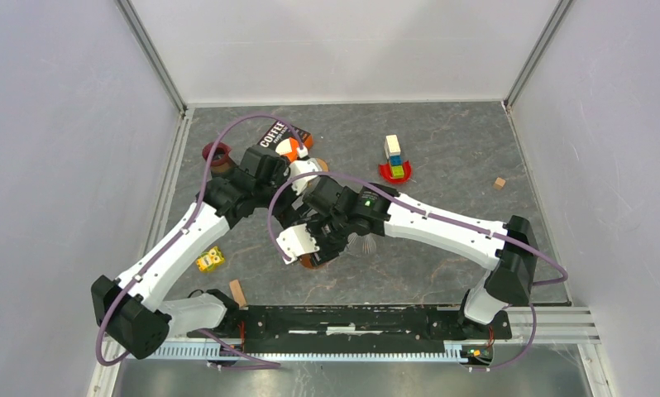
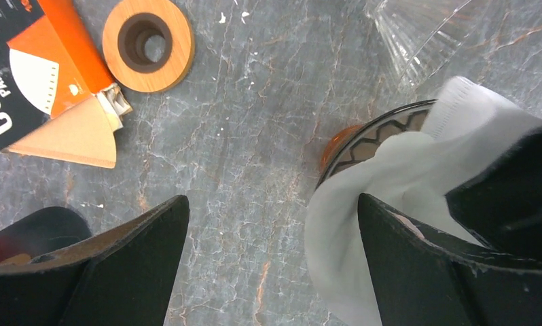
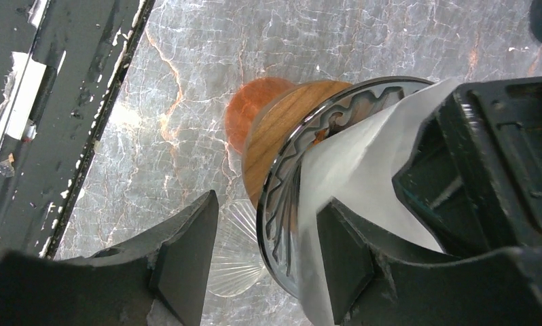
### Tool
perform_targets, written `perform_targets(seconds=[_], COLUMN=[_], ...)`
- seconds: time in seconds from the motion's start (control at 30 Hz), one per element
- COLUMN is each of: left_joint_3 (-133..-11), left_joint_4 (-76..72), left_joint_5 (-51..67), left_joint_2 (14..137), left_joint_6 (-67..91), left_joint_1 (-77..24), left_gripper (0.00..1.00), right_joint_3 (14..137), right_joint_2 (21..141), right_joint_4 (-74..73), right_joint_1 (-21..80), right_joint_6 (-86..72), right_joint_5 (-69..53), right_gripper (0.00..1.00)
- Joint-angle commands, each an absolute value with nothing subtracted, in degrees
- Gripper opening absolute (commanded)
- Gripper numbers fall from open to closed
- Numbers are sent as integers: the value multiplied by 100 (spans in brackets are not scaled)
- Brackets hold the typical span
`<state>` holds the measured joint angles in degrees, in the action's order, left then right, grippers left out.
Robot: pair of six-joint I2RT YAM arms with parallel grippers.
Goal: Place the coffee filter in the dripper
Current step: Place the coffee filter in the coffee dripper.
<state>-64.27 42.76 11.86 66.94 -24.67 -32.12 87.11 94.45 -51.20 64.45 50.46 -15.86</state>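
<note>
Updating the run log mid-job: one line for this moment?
filter: partly in dripper | right jaws: open, straddling dripper rim | left jaws: open, beside filter

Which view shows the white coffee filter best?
The left wrist view: the coffee filter fills the right side, crimped edge visible, sitting in the dripper. The right wrist view shows only a strip of it inside the dripper rim. In the top view the two arms cover it.

- I work in a robotics lab cell: plain white panels (image 1: 343,50) wall in my grey tabletop (image 1: 451,149).
- Aluminium posts (image 1: 150,51) frame its corners.
- A black mounting rail (image 1: 351,318) lines my near edge.
</note>
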Motion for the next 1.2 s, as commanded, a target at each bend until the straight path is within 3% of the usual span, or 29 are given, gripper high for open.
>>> perform_targets(seconds=[0.0, 0.57, 0.93, 1.17], left_joint_3=[-6222, -5966, -6305, -6449], left_joint_4=[3852, 3783, 4093, 4205], left_joint_5=[1046, 1071, 1176, 1344], left_joint_2=[6793, 6719, 6577, 6514], left_joint_6=[-2438, -2590, -2673, -2661], left_joint_1=[-3193, -3190, -3191, -3191], left_gripper=[100, 100, 100, 100], right_joint_3=[8588, 8534, 8976, 8990], right_joint_2=[9481, 9544, 9171, 9009], right_joint_4=[-5019, -4944, -5040, -5083], right_joint_1=[6431, 6433, 6400, 6372], right_joint_6=[5089, 5019, 4939, 4979], right_joint_5=[-1737, -1773, -1776, -1825], right_gripper=[61, 63, 75, 77])
